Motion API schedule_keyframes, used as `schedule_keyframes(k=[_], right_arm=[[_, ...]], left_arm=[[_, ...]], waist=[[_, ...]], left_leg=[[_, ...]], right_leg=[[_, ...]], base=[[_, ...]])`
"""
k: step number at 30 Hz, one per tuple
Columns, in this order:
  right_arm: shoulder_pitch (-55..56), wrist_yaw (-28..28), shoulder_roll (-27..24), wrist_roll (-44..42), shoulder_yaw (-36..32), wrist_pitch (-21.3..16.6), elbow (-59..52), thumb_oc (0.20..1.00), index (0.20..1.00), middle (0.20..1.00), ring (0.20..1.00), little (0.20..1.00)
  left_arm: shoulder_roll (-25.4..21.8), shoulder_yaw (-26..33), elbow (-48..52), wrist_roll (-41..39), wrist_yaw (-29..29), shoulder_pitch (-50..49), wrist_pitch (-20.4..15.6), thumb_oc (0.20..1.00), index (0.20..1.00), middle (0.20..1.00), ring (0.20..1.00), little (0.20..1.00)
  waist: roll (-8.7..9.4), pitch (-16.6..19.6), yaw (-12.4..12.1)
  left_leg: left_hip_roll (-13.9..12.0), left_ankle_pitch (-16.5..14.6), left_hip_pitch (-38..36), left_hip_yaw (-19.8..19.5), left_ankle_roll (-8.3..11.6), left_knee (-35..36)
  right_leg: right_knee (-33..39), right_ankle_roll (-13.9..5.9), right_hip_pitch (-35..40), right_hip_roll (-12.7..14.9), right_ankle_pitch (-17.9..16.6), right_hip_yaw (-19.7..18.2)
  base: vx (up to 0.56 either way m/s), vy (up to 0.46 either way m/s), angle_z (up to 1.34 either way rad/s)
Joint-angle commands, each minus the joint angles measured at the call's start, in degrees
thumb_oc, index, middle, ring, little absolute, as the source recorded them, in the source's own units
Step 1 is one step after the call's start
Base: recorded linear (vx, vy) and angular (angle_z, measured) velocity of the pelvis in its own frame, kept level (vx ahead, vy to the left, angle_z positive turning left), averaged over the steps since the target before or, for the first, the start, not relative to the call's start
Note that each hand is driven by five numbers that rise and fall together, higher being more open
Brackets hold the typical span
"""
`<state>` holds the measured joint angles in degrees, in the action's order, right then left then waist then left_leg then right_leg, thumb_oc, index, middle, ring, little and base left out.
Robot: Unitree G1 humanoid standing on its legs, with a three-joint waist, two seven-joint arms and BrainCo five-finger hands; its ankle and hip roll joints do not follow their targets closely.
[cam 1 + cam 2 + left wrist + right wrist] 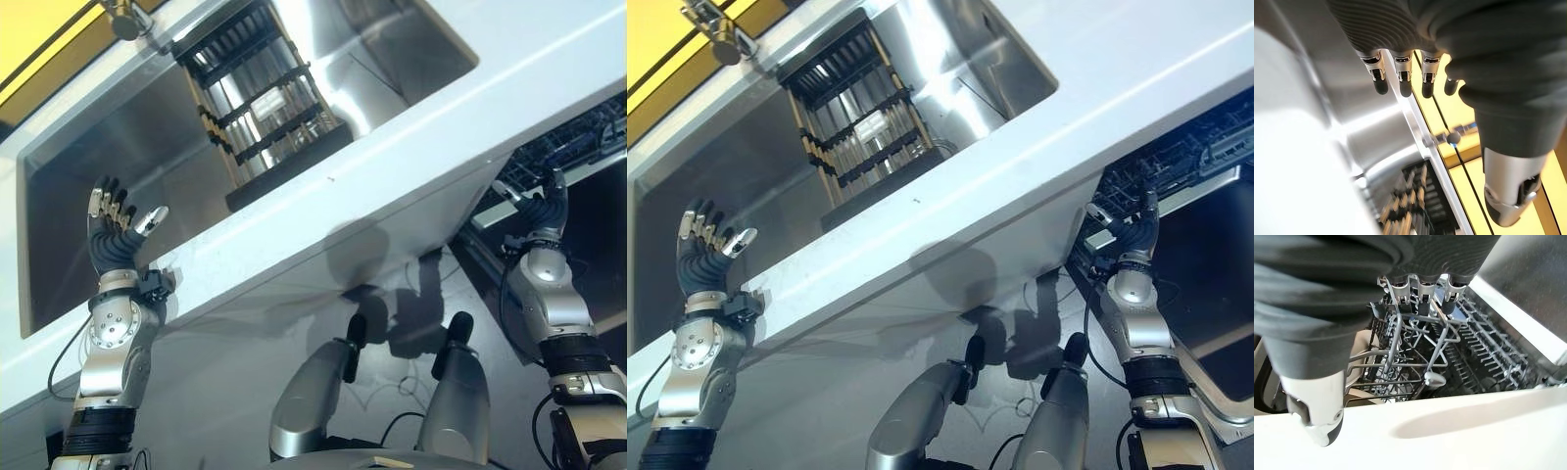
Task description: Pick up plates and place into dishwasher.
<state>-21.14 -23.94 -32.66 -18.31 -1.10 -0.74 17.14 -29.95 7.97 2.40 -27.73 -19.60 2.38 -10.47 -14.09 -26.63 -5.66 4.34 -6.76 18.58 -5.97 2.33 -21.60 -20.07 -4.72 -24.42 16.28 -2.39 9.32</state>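
1. Nearest you, the left hand (120,227) is raised over the steel sink (78,176), fingers straight and apart, holding nothing.
2. The dark ribbed drying rack (260,103) stands in the sink; you can't make out any plates there.
3. The smooth white counter (392,147) runs between.
4. The right hand (1132,230) hovers empty, fingers relaxed, over the wire dishwasher rack (1449,357). A pale plate-like rim (1364,345) sits in it.
5. Expect plates stiff, slick, breakable: pinch the rim.
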Motion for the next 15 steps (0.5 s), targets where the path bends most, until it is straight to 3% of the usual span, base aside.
schedule_keyframes(k=[1, 6, 15], right_arm=[[-6.0, -2.6, -1.7, 6.0, 0.3, -3.8, -11.2, 1.0, 1.0, 1.0, 1.0, 1.0], [-2.8, -4.6, -2.2, 8.6, -1.4, -1.7, -12.2, 1.0, 1.0, 1.0, 1.0, 1.0], [1.3, -8.9, -1.9, 10.9, -3.2, -1.7, -14.8, 1.0, 1.0, 1.0, 1.0, 1.0]], left_arm=[[-2.1, 0.3, 1.4, 1.5, -1.3, 0.1, -1.1, 1.0, 1.0, 1.0, 1.0, 1.0], [-1.9, 0.1, 1.2, 2.4, -2.4, 1.1, -1.2, 1.0, 1.0, 1.0, 1.0, 1.0], [-1.8, -0.1, 1.1, 3.3, -2.8, 2.1, -1.9, 1.0, 1.0, 1.0, 1.0, 1.0]], waist=[[2.73, 0.0, 1.6], [3.45, 0.3, 3.9], [3.89, 0.8, 6.4]], left_leg=[[1.2, 5.4, 1.5, 3.0, -2.55, 3.0], [-0.4, 6.2, 1.1, 4.4, -2.27, 5.1], [-2.5, 7.4, 0.7, 6.4, -1.5, 8.1]], right_leg=[[1.2, 0.22, 6.3, -0.3, 2.5, -6.4], [2.3, -0.17, 5.1, -2.1, 2.3, -8.3], [4.4, -0.86, 3.8, -3.7, 1.3, -9.3]], base=[[-0.13, -0.06, -0.25], [-0.13, -0.076, -0.25], [-0.11, -0.081, -0.2]])
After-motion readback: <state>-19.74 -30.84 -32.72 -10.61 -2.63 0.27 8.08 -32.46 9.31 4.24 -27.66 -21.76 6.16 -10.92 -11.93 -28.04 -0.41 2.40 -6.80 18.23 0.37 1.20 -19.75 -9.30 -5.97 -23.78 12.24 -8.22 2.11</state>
